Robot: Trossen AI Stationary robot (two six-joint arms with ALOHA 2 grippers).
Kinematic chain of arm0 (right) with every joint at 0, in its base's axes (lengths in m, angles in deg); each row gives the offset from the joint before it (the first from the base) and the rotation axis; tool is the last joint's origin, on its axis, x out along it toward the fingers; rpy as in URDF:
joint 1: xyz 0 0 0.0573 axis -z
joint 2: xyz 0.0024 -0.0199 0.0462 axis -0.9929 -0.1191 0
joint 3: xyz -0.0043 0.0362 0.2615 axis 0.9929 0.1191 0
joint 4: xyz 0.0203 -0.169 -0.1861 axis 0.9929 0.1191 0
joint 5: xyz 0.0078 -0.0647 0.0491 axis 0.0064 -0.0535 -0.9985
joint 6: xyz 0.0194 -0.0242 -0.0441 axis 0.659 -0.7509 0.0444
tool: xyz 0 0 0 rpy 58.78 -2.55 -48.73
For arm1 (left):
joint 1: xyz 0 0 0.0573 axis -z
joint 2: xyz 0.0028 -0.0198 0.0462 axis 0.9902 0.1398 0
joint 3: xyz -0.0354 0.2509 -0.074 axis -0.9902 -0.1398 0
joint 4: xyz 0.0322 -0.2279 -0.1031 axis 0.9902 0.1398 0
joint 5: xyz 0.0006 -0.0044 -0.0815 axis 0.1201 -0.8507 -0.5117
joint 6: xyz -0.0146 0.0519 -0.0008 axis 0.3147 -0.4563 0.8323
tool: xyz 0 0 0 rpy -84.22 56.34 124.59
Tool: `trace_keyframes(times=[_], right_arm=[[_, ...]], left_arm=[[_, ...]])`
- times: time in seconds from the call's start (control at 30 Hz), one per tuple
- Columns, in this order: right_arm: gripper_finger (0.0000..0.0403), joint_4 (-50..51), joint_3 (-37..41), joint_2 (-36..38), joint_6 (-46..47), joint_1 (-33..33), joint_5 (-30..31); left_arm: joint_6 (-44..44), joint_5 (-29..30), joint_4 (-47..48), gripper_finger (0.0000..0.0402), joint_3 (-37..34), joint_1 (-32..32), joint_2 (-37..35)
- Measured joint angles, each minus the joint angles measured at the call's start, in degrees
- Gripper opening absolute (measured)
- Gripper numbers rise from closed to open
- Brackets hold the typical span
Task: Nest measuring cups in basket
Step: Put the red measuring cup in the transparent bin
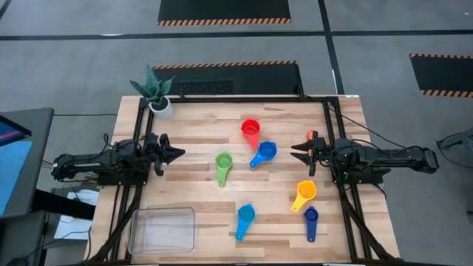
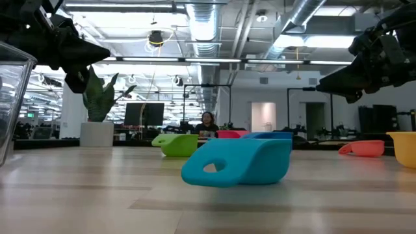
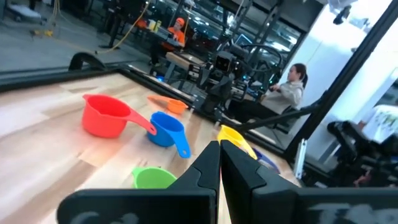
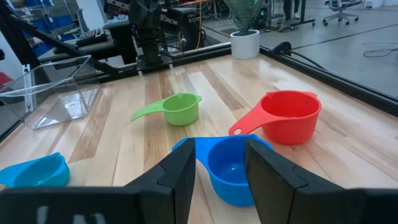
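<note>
Seven measuring cups lie apart on the wooden table: red, medium blue, green, yellow, light blue, dark blue and orange. The clear basket sits at the near left corner. My left gripper hovers shut at the table's left side, left of the green cup. My right gripper hovers open at the right side, just right of the medium blue cup; its fingers touch nothing.
A white pot with a green plant stands at the far left corner. A black frame runs along the table's edges. Bare wood lies between the cups and the basket. People sit in the room beyond the table.
</note>
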Motion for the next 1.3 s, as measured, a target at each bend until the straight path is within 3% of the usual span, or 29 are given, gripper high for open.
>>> trace_keyframes(times=[0.3, 0.47, 0.57, 0.73, 0.83, 0.93, 1.07, 1.17, 1.3], right_arm=[[0.0161, -0.4, 0.0, 0.0, 2.5, 0.0, 0.0], [0.0161, -0.5, 0.0, 0.0, 20.3, 0.1, 0.7], [0.0161, -0.7, 0.0, 0.0, 23.9, 0.8, 4.2], [0.0161, -1.6, 0.0, 0.0, 32.5, 1.2, 5.0], [0.0161, -8.1, 0.0, 0.0, 37.1, 1.3, 7.5], [0.0161, -23.2, 0.0, -0.3, 33.3, 0.9, 8.0], [0.0161, -41.1, -1.3, -2.5, 20.6, -0.5, 8.0], [0.0161, -44.9, -6.1, -5.3, 12.1, -1.7, 7.9], [0.0161, -41.2, -14.4, -12.4, 6.2, -2.9, 7.8]], left_arm=[[-0.6, 0.3, 0.0, 0.0, 0.0, 0.0, 0.0], [-0.8, 3.1, -0.6, 0.0, 0.0, 0.0, 0.0], [-1.5, 3.6, -0.7, 0.0, 0.0, 0.0, 0.0], [-2.0, 4.1, -0.7, 0.0, 0.0, 0.0, 0.0], [-1.9, 5.9, -1.0, 0.0, 0.0, 0.0, 0.0], [-3.1, 8.3, -1.4, 0.0, 0.0, 0.0, 0.0], [-5.5, 12.0, -1.9, 0.0, 0.0, 0.0, 0.0], [-5.5, 13.0, -2.1, 0.0, 0.0, 0.0, 0.0], [-5.5, 13.1, -2.1, 0.0, 0.0, 0.0, 0.0]])
